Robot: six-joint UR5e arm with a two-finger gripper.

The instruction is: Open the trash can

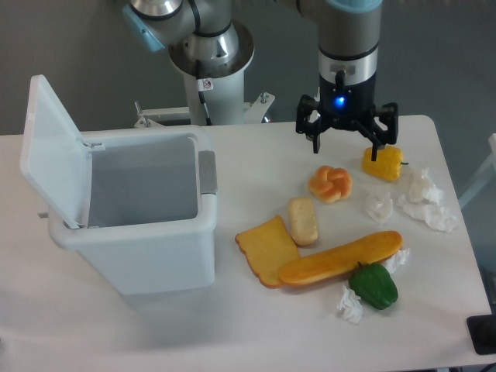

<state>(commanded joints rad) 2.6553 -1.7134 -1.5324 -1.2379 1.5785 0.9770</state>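
Note:
The trash can [147, 240] is a large white rectangular bin on the left of the table. Its lid [48, 147] stands raised on the left side, and the grey inside is open to view. A grey push-button tab [207, 172] sits on its right rim. My gripper [346, 145] hangs over the table's back right, well to the right of the bin, with its fingers spread open and nothing between them. A blue light glows on its body.
Food lies right of the bin: a toast slice [266, 249], a small bun [303, 221], a long baguette [341, 257], a knotted roll [330, 183], a yellow pepper [383, 163], a green pepper [373, 284]. Crumpled white paper [422, 200] lies at the right.

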